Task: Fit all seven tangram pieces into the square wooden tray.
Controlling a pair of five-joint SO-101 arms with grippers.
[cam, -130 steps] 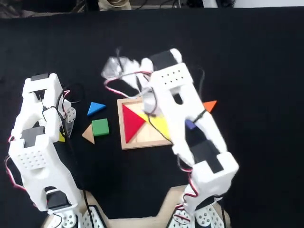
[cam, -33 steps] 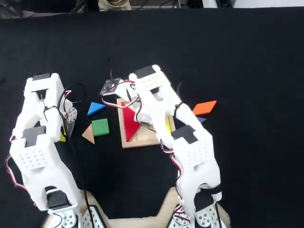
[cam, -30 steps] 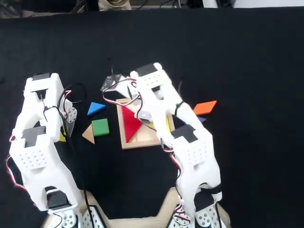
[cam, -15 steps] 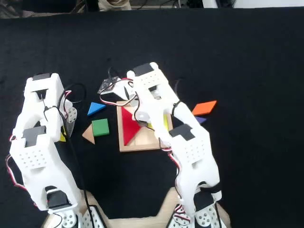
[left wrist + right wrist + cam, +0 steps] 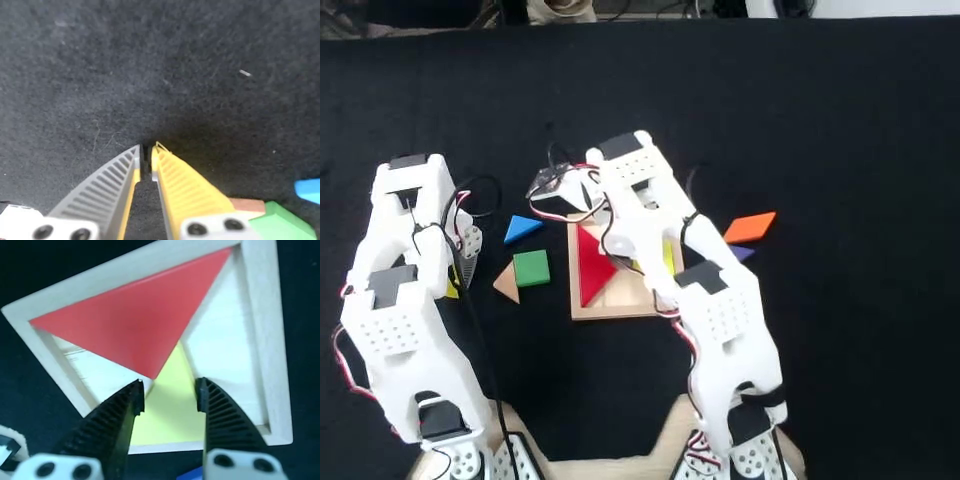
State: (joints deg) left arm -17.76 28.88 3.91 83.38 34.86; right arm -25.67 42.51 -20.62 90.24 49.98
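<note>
Right gripper (image 5: 170, 390) parted around yellow triangle (image 5: 167, 420) in tray (image 5: 261, 340); left gripper (image 5: 147, 150) closed, empty, near green square (image 5: 531, 268)

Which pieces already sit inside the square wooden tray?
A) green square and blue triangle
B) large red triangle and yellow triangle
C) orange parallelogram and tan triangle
B: the right wrist view shows the large red triangle and the yellow triangle lying flat inside the square wooden tray.
</note>
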